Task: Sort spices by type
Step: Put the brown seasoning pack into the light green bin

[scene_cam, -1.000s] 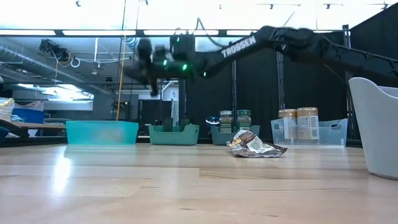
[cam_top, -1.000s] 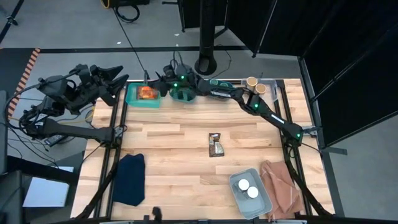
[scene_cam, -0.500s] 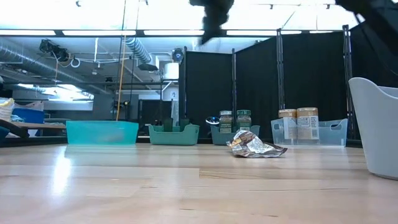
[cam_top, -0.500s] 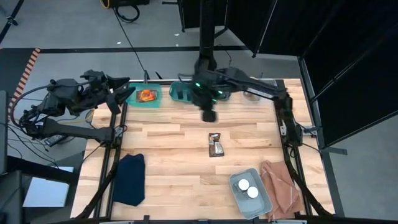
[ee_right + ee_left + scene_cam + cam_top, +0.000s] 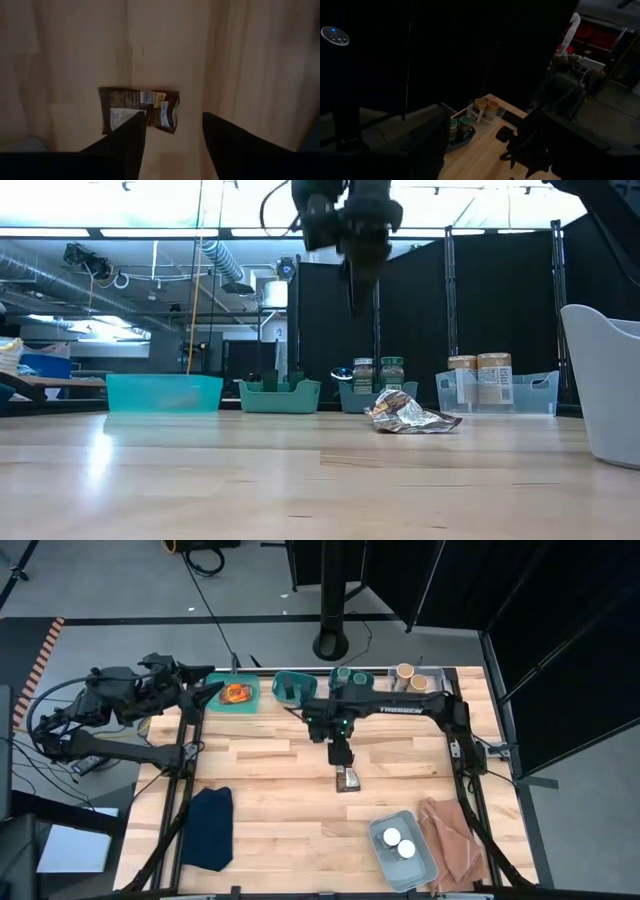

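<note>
Lying below parted right jaws: packet (image 5: 139,110)

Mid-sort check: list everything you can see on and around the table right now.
foil packet: 1, brown, table centre
orange packet: 1, in light teal bin, far left
dark teal bins: 2, far edge
green-lidded jars: 2, far edge
tan-topped jars: 2, far right
white-lidded jars: 2, in grey bin, near right
cloth: 1, dark blue, near left
brown sheet: 1, crumpled, near right corner
left hand: open, beside light teal bin
right hand: open, above foil packet
</note>
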Motion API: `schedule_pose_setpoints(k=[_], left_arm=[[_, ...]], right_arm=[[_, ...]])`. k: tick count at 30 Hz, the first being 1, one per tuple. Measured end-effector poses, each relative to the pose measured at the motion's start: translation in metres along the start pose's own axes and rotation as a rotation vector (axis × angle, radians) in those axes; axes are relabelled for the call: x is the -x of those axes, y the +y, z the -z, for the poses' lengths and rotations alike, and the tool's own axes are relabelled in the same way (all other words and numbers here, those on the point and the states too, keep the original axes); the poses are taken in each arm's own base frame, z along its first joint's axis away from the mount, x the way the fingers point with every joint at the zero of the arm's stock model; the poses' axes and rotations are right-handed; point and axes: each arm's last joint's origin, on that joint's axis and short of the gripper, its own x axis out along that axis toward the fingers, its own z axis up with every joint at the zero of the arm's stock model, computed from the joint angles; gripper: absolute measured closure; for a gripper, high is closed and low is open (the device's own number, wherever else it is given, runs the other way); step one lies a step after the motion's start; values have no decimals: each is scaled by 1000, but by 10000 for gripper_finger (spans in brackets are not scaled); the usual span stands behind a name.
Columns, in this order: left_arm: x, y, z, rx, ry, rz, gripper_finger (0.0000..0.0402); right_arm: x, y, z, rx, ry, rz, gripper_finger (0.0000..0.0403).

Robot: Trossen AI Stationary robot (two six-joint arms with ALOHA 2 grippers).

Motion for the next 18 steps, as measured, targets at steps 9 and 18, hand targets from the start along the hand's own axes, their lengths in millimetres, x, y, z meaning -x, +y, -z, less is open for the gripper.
schedule_pose_setpoints(k=[9, 18], left_arm=[[0, 1, 4, -18, 39, -14, 92], [0, 2, 5, -19, 45, -18, 92]], right_arm=[[-77, -14, 18, -92, 62, -13, 188], [-123, -25, 42, -223, 78, -87, 188]])
